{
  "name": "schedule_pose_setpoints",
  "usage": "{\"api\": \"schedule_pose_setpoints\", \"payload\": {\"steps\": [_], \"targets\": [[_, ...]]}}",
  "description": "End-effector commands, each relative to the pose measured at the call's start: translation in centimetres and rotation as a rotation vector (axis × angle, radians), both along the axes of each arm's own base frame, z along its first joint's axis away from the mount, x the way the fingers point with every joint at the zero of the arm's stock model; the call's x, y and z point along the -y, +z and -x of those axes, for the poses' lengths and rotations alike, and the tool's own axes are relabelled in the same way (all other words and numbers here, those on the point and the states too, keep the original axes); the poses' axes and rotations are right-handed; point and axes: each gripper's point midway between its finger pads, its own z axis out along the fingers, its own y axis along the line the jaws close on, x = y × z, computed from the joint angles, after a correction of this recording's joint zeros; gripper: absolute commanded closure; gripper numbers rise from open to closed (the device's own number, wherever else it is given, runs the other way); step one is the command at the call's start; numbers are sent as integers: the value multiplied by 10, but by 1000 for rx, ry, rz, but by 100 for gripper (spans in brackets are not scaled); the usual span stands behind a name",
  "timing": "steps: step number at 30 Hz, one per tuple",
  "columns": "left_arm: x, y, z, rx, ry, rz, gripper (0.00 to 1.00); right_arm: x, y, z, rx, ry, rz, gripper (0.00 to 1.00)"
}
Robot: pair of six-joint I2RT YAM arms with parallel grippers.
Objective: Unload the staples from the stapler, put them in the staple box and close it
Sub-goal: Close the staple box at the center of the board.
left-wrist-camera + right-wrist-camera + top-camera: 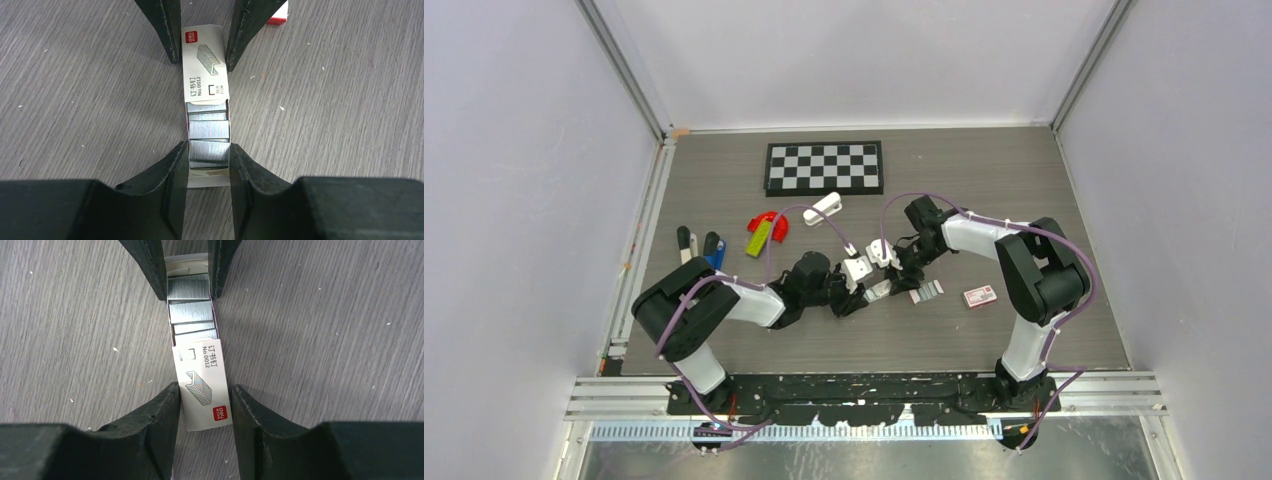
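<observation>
Both grippers meet at the table's middle on a small white staple box (879,290). My left gripper (209,160) is shut on the open tray end, which holds silver staples (209,130). My right gripper (205,400) is part open around the box's white printed sleeve (204,385), with the staples (192,310) showing beyond it. In the top view the left gripper (864,298) and the right gripper (890,279) face each other. More loose staples (927,291) lie to the right. The blue stapler (714,250) lies far left, away from both grippers.
A red-and-white box (979,296) lies right of the loose staples. A checkerboard (825,167) lies at the back. A red object (769,222), a yellow-green object (758,238), a white object (824,208) and black pens (686,243) lie at the left middle.
</observation>
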Motion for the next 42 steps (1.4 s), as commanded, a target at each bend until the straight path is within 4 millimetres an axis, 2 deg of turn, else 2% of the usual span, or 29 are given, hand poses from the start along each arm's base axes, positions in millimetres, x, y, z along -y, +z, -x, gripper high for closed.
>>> {"api": "schedule_pose_setpoints", "payload": {"steps": [1,9,13,17,21,27,32,42], "targets": [[-2,-16,1,-64,72,-36,67,-14,4,9,-6,48,-22,54],[-4,-22,-2,-52,116,-38,67,-15,5,9,-14,39,-22,53],[-2,-19,-3,-45,114,-29,64,-16,7,7,-17,29,-23,49],[1,-13,-3,-48,107,-27,57,-18,13,1,-15,-11,-28,44],[2,-3,-3,-59,124,-3,44,-15,23,-6,7,-38,-38,32],[-1,27,-9,-19,168,47,31,-3,38,-13,36,-67,-59,19],[-11,60,-12,32,228,105,21,8,52,-9,48,-53,-70,9],[-44,105,1,62,328,207,9,21,74,-2,28,-41,-55,5]]}}
